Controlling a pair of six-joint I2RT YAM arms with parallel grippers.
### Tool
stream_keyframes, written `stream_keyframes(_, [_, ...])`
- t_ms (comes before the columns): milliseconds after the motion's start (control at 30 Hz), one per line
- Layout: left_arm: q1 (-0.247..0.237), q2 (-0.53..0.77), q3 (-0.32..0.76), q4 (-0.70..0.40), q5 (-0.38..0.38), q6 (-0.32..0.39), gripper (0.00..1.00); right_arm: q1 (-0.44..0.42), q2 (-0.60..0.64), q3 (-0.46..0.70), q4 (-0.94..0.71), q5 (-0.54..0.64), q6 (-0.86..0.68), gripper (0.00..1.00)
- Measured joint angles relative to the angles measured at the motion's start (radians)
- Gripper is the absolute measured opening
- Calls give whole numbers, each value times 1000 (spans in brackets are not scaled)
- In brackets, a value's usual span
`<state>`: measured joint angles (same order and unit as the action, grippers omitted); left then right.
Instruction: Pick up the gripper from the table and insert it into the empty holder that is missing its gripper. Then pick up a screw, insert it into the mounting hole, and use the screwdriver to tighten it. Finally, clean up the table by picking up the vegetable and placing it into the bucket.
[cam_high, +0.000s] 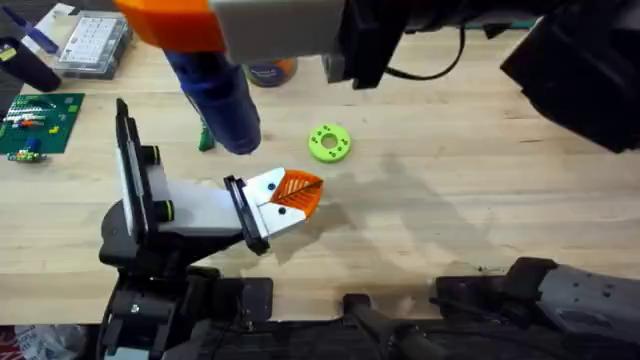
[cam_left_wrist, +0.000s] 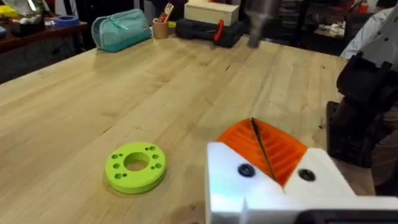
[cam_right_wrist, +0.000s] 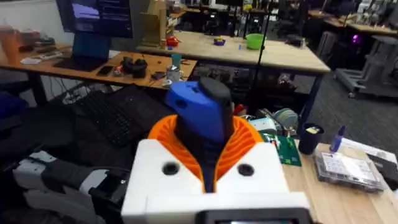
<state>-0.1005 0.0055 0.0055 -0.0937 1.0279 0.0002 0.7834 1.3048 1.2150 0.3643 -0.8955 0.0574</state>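
While the right end effector (cam_right_wrist: 205, 155) hangs high above the table (cam_high: 480, 200), its orange ribbed pads are clamped tight on the blue screwdriver (cam_right_wrist: 199, 115), one pad on each side of the barrel. From overhead the screwdriver (cam_high: 222, 100) looms large and blurred, its body running toward 5 o'clock from the orange pads near the view's upper edge.

Above the table the left wrist hangs with its pale grey body pointing toward 3 o'clock. The gripper (cam_high: 292, 192) sits at the wrist's black bracket end, white base against the bracket and orange tip outward. A lime-green ring (cam_high: 329, 142) lies flat at 1 o'clock from the gripper, near it but apart. The vegetable (cam_high: 205, 138) lies at 12 o'clock from the left wrist, half hidden behind the screwdriver. The bucket (cam_high: 272, 70) stands at 11 o'clock from the ring, also partly covered.

Seen by its wrist camera, the left end effector (cam_left_wrist: 264, 152) has its orange pads pressed together with a thin dark seam between them and holds nothing; the ring (cam_left_wrist: 135, 167) lies near it.
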Motion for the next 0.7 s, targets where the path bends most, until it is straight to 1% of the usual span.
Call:
stream_keyframes(533, [0,0,0,0,0,0,14,0,0,2,-56,3,-129,48])
stream_keyframes(633, [0,0,0,0,0,0,14,0,0,2,-118,35,-184,47])
stream_keyframes(700, [0,0,0,0,0,0,14,0,0,2,-155,79,-233,47])
